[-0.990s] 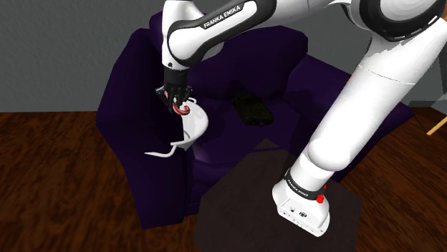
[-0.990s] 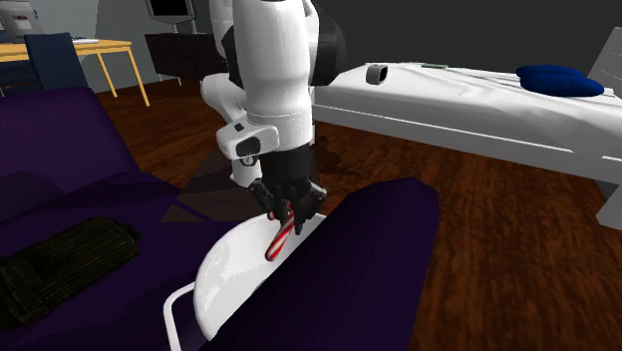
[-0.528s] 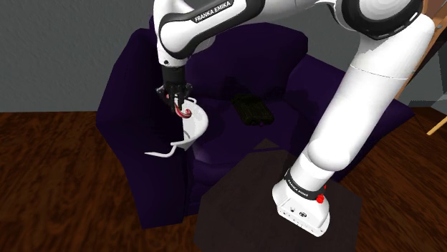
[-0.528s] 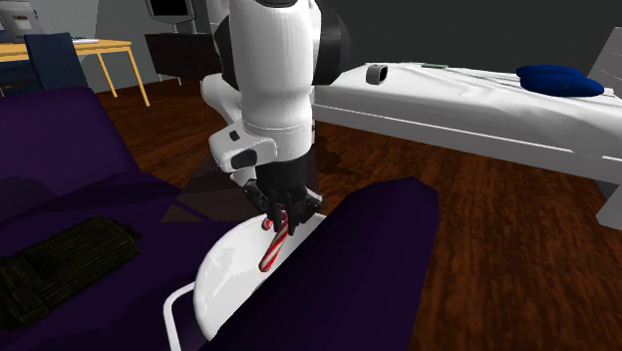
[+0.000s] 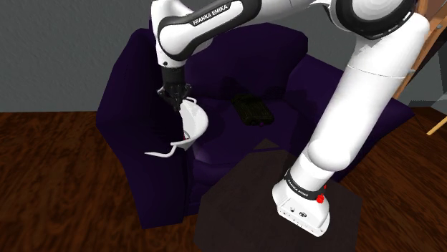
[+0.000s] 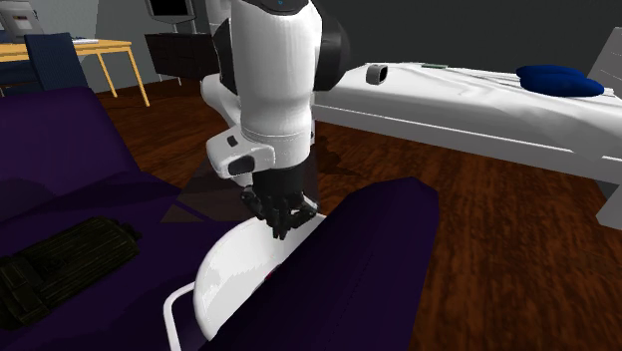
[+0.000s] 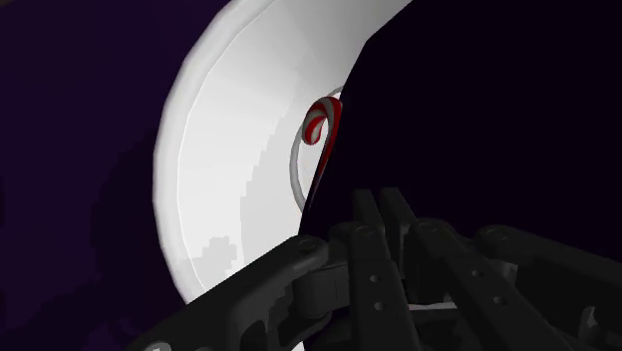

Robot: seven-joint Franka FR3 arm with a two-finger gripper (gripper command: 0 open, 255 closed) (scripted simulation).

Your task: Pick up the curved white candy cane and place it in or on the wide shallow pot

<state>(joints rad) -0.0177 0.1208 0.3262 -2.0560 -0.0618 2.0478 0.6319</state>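
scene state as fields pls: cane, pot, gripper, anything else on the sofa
candy cane: red-and-white striped, lying inside the pot, apart from the gripper
pot: white, wide and shallow, on the purple sofa, partly hidden by it in the wrist view
gripper: black, just above the pot
other: dark flat object on the sofa seat, apart from the pot
task status: cane looks placed

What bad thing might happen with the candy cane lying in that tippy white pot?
1. The white pot looks tilted on the soft purple sofa, so the red-and-white candy cane inside might slide toward the low rim and fall out.
2. The end effector hangs right by the pot's rim. When it pulls away, it might bump the pot and tip it.
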